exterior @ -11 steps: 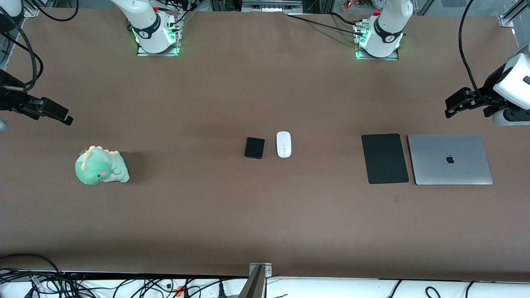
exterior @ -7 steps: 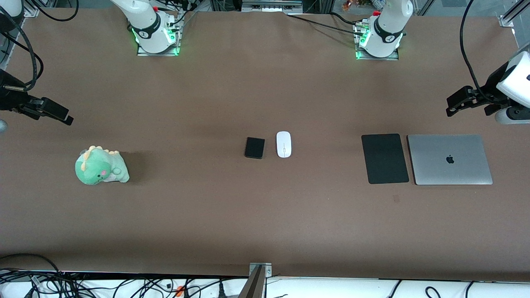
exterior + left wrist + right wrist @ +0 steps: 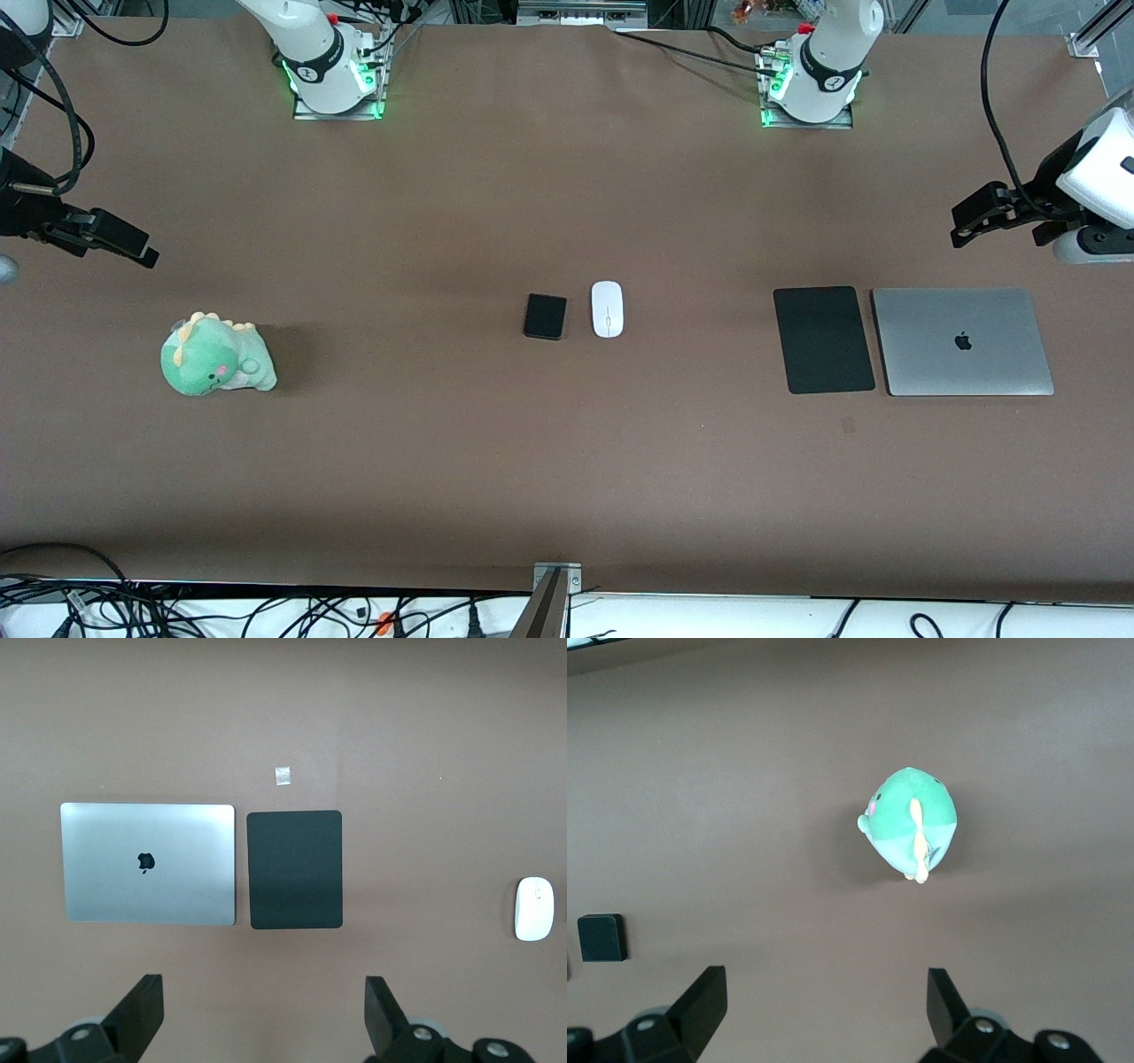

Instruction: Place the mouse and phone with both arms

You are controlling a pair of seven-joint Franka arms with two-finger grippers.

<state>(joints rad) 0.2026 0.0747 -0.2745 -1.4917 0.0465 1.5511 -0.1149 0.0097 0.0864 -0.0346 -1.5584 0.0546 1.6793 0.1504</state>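
Note:
The white mouse [image 3: 607, 308] and the black phone [image 3: 544, 316] lie side by side at the middle of the table, the mouse toward the left arm's end. My left gripper [image 3: 973, 218] hangs open over bare table at the left arm's end, holding nothing. Its wrist view shows the open gripper [image 3: 264, 992] and the mouse [image 3: 534, 908] at the picture's edge. My right gripper [image 3: 120, 241] hangs open over bare table at the right arm's end. Its wrist view shows the empty gripper [image 3: 824, 983] and the phone [image 3: 602, 937] far off.
A flat black mat [image 3: 824, 339] and a closed silver laptop [image 3: 963, 341] lie side by side toward the left arm's end. A green plush dinosaur [image 3: 217, 354] sits toward the right arm's end. Cables lie along the table's near edge.
The left arm's hand has shifted very slightly. The right arm and everything on the table have stayed put.

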